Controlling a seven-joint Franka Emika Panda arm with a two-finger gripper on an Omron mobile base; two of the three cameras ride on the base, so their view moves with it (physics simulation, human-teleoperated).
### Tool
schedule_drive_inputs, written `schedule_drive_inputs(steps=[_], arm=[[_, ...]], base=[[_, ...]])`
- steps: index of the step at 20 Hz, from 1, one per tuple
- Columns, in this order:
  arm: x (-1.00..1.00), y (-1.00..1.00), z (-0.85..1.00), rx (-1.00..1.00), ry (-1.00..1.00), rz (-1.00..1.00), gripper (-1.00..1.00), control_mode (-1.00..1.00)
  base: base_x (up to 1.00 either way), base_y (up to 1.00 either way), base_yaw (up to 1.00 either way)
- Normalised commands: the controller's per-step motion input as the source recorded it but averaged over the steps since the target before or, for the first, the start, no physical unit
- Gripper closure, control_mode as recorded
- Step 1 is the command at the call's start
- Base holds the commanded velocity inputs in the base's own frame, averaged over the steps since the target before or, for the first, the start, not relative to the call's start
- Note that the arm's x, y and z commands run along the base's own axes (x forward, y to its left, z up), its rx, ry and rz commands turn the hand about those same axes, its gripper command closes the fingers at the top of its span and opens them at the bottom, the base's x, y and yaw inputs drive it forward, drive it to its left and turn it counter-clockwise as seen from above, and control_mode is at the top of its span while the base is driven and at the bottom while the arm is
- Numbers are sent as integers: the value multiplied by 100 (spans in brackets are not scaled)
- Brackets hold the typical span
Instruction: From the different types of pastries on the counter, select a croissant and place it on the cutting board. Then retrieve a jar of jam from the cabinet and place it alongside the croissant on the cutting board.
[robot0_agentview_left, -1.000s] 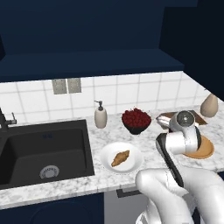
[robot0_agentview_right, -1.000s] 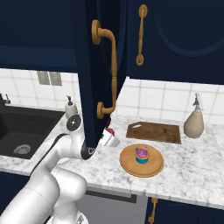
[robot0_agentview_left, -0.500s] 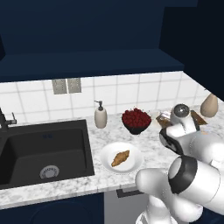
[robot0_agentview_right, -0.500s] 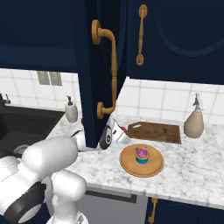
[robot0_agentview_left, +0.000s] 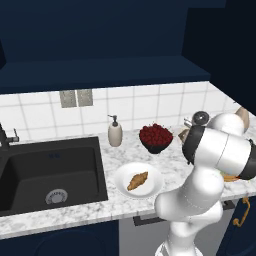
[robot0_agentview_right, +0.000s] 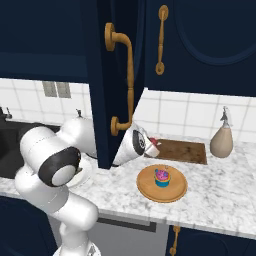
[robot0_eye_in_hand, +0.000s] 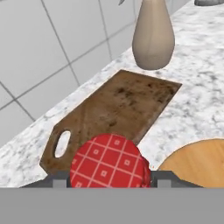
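Jam jar (robot0_eye_in_hand: 110, 161) clamped in tool (robot0_eye_in_hand: 109, 179), before cutting board (robot0_eye_in_hand: 116, 116).

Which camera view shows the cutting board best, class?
The hand view: most of the cutting board lies bare ahead, handle hole included. The right base view shows it small and partly behind the arm; the left base view shows a sliver at most.

in the hand view the jar of jam (robot0_eye_in_hand: 110, 161) showed its red checked cap alone; its body sat below the frame, and the gripper's tips beside it were cut off to grey stubs. the round wooden disc (robot0_eye_in_hand: 199, 164) ran off the right edge. in the left base view the arm covered most of the cutting board (robot0_agentview_left: 184, 135). the open cabinet (robot0_agentview_right: 112, 75) door hid part of the arm.
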Motion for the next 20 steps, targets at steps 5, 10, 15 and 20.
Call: schedule_drive_inputs(steps=[5, 10, 15, 20], arm=[[53, -26, -23, 0, -2, -13, 100, -100], [43, -25, -1, 3, 9, -8, 100, -100], [91, 0, 3, 6, 27, -15, 100, -100], [69, -21, 23, 7, 17, -20, 100, -100]], base=[[0, 0, 0], [0, 0, 0], [0, 0, 0], [0, 0, 0]])
